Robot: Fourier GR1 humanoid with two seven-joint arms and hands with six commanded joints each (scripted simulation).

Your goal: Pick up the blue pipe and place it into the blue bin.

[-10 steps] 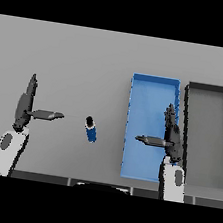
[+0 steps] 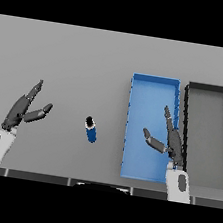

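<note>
Both hands have shifted a little since the earlier frame: the left hand has tilted inward, the right hand hangs over the blue bin, each with fingers spread and empty. Nothing is done yet: the blue pipe lies on the table left of the bin, ungrasped, so pick-up and placing both remain.

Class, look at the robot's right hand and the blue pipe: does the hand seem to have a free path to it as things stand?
Probably yes. The right hand is open over the blue bin, and only the bin's left wall and bare table lie between it and the blue pipe.
</note>
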